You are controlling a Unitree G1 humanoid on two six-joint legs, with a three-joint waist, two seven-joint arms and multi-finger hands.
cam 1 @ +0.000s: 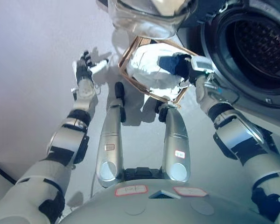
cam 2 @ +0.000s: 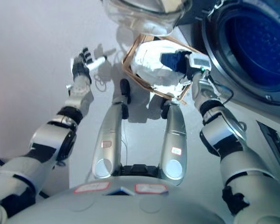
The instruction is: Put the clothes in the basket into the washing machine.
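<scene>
A brown-rimmed basket stands on the floor ahead, lined with white cloth. A dark blue garment lies in it at the right side. My right hand grips the basket's right rim beside that garment. The washing machine stands at the right with its drum open. Its glass door is swung out above the basket. My left hand is open and empty, held over the floor left of the basket.
Pale grey floor spreads to the left of the basket and the left hand. The machine's front panel runs along the right edge.
</scene>
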